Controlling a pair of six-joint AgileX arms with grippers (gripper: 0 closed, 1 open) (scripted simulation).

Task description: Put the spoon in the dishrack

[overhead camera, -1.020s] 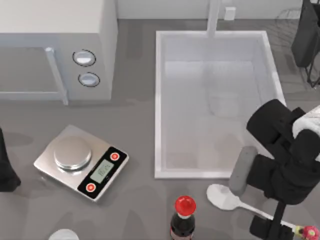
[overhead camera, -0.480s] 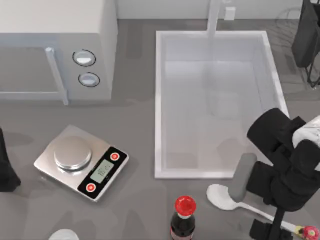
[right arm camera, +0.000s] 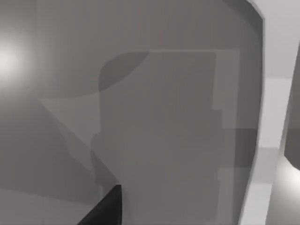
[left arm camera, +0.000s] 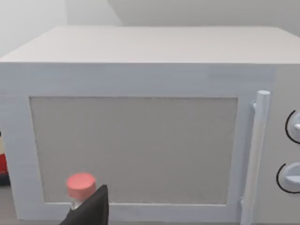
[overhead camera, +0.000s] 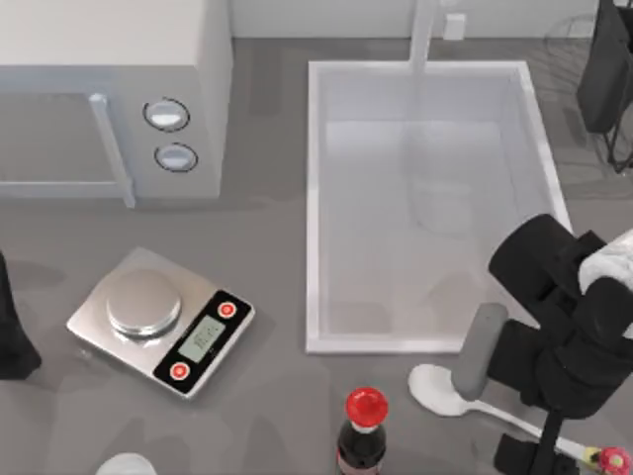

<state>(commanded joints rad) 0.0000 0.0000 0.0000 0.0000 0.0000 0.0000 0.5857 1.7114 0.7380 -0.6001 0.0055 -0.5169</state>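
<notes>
The white spoon lies on the grey counter in front of the sink. Its thin handle runs toward the right front corner and ends in a red-pink knob. My right gripper hangs over the handle, open, with a grey finger on the sink side and a black one on the near side. Nothing is held. The dishrack, dark wire loops with a black slab, stands at the far right corner. My left gripper is parked at the left edge.
A white sink basin with a faucet fills the centre right. A red-capped dark bottle stands just left of the spoon bowl. A microwave sits at the far left, a kitchen scale in front of it.
My right arm has shifted slightly toward the front edge, bringing its grey finger closer to the spoon. The spoon and the left arm have not moved.
</notes>
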